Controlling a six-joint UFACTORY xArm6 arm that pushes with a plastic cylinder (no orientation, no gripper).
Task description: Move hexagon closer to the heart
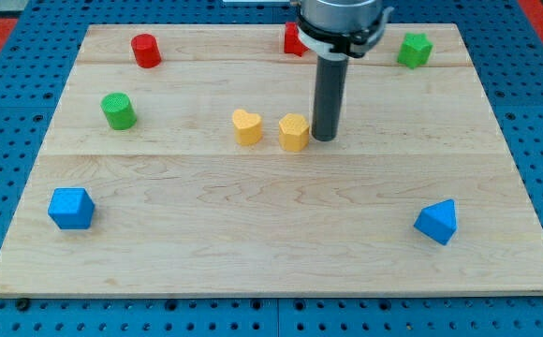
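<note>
Wooden tabletop (271,243) on a blue pegboard. Near its middle, the yellow hexagon (294,132) sits just right of the yellow heart (246,126), a small gap between them. My tip (324,138) stands at the hexagon's right side, apparently touching. No fingers: just a bare rod, holding nothing.

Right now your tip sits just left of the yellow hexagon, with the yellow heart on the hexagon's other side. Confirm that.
Not quite: my tip sits just right of the yellow hexagon, not left. The yellow heart is on the hexagon's other side, toward the view's left, with a small gap between them. The camera view shows this.
</note>
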